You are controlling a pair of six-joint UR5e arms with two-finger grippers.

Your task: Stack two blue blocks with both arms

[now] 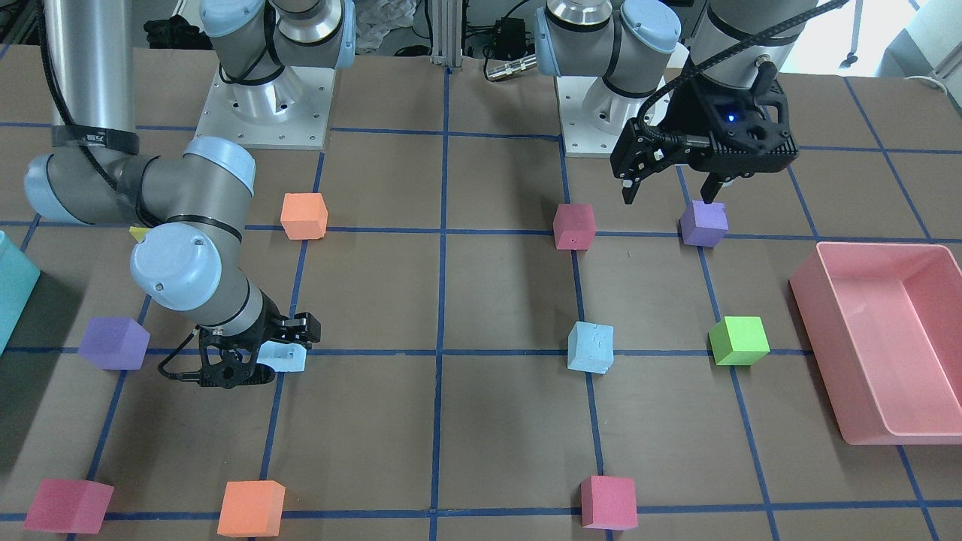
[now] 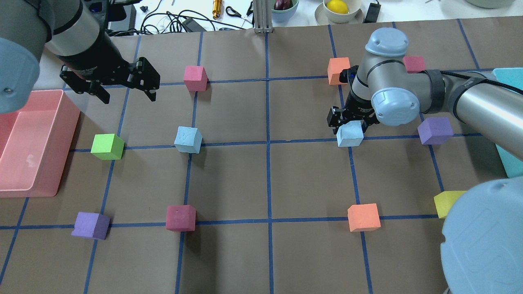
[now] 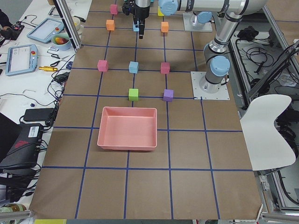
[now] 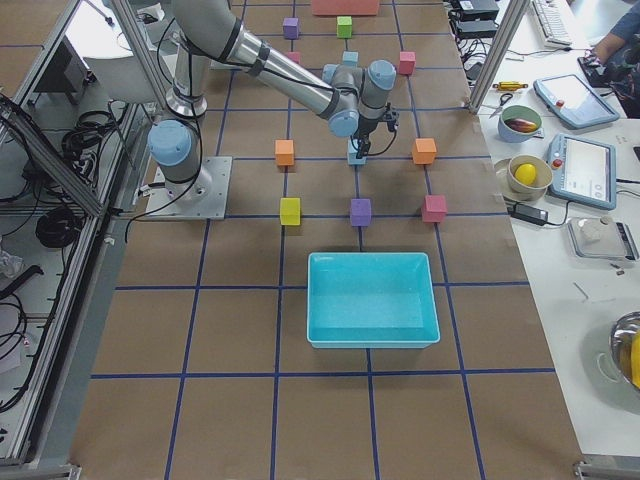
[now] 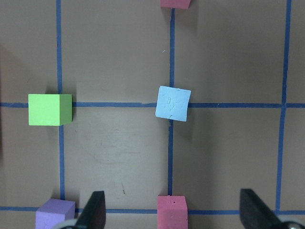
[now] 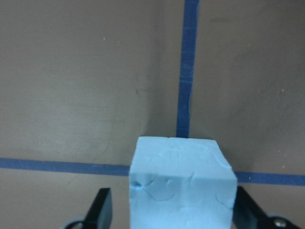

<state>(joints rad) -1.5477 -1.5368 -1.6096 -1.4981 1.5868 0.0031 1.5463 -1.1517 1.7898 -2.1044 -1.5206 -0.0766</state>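
Observation:
One pale blue block (image 2: 350, 134) stands on a tape line on the robot's right side. My right gripper (image 2: 350, 126) is lowered over it, its open fingers (image 6: 101, 210) straddling the block (image 6: 181, 186), with a gap showing on one side. The block rests on the table. The second blue block (image 2: 188, 139) stands free left of centre, and also shows in the left wrist view (image 5: 173, 103). My left gripper (image 2: 128, 98) is open and empty, high above the table behind that block, near the purple cube (image 1: 703, 223) in the front view.
A pink bin (image 2: 67, 134) stands at the left edge and a teal bin (image 4: 372, 258) at the right. A green cube (image 2: 107, 146), purple cubes (image 2: 435, 130) (image 2: 90, 225), red cubes (image 2: 195, 78) (image 2: 180, 217), orange cubes (image 2: 338, 70) (image 2: 363, 217) and a yellow cube (image 2: 447, 203) are scattered about.

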